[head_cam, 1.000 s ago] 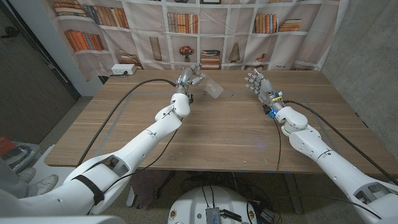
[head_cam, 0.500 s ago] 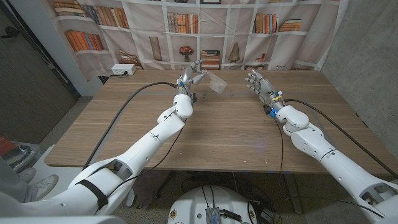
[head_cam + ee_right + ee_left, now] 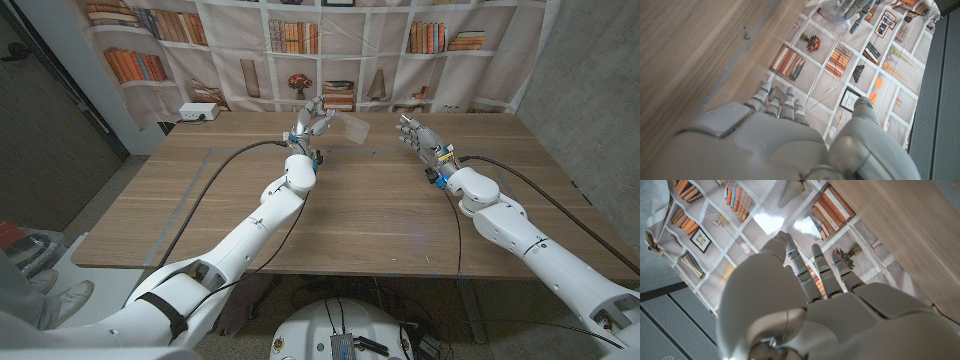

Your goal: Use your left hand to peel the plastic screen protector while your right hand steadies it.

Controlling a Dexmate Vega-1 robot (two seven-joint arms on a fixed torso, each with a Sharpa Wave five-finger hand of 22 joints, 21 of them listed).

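My left hand (image 3: 312, 120) is raised over the far middle of the table (image 3: 340, 215) and pinches a clear plastic screen protector (image 3: 350, 128), which sticks out toward my right side. In the left wrist view the film (image 3: 774, 221) shows as a pale translucent sheet past that hand's fingertips (image 3: 785, 236). My right hand (image 3: 415, 135) hovers a short way off, fingers apart, holding nothing and not touching the film. The right wrist view catches the left hand (image 3: 852, 9) with the film far off.
A white box (image 3: 198, 111) sits at the table's back left edge. A curtain printed with bookshelves (image 3: 300, 50) hangs right behind the table. Black cables (image 3: 215, 150) trail over the tabletop along both arms.
My left hand has carried the film farther from me and a little to the right. My right hand has shifted slightly farther back, still apart from the film.
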